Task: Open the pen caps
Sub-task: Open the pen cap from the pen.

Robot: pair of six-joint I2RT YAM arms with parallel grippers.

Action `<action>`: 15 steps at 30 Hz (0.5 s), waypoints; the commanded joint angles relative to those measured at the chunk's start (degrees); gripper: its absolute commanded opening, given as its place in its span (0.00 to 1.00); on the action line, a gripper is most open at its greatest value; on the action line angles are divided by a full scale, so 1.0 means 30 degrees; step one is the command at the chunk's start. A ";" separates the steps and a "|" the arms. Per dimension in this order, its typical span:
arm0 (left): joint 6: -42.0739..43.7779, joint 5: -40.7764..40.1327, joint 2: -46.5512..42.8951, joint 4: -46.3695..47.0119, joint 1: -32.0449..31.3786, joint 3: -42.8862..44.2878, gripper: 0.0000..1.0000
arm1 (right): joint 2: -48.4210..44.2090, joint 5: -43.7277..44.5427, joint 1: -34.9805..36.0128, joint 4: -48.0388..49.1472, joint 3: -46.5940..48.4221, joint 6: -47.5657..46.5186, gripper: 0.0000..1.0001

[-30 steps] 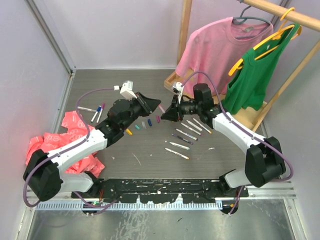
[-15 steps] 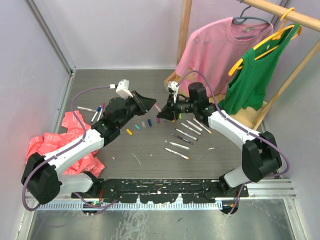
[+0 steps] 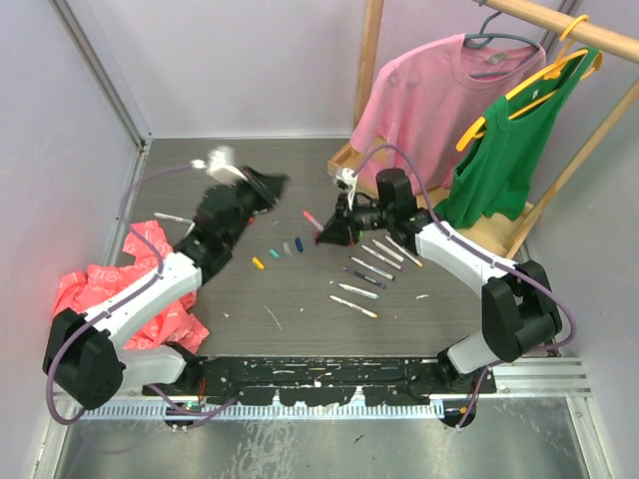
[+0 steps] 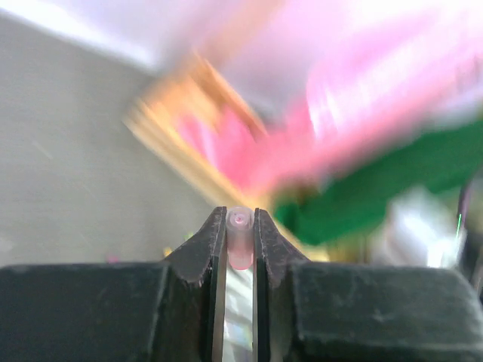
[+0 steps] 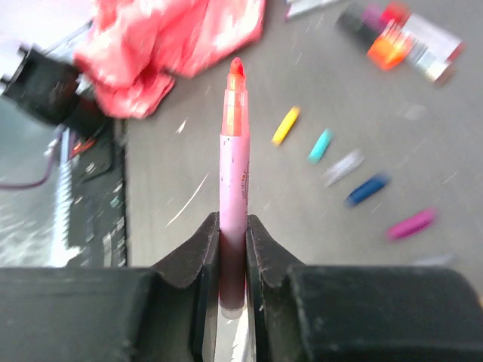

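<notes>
Okay, left tool (image 4: 240,219) is pinching a pink cap (image 4: 240,241) right at the pad tips, up around 10 o'clock over the counter (image 3: 310,299). Right tool (image 5: 232,222) is clamping the pink pen (image 5: 234,151) low on the barrel, nib bare, pointing to 12 in its wrist view. Loose caps (image 5: 367,188) are lying in a row mid-counter, other pens (image 3: 367,267) at 3 o'clock of them. Risks: left wrist view is coming through smeared, and any fast swing on that shallow grip could fling the cap. The bare nib could be marking the counter on set-down.

loose pen caps (image 3: 274,253) in a row mid table (image 3: 300,309), pens (image 3: 357,290) right of them, crumpled bag (image 3: 95,284) far left
</notes>
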 commanded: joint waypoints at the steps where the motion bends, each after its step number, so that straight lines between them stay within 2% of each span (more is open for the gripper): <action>1: -0.0345 -0.8835 -0.0826 0.4269 0.4406 0.2937 0.00 | -0.0149 -0.3720 0.0147 -0.5168 -0.1553 -0.0340 0.01; 9: -0.1140 -0.8146 -0.1758 0.3371 0.5068 0.2399 0.00 | -0.0388 -0.3339 0.0173 -0.5515 -0.1422 -0.0793 0.01; 13: -0.1224 -0.5266 -0.3588 0.2620 0.5158 -0.0241 0.00 | -0.0841 -0.1458 0.0489 -0.8007 -0.0684 -0.2636 0.01; 15: -0.1360 -0.3559 -0.4787 0.0610 0.5177 -0.1535 0.00 | -0.1017 -0.0180 0.1105 -0.9736 -0.0225 -0.3778 0.01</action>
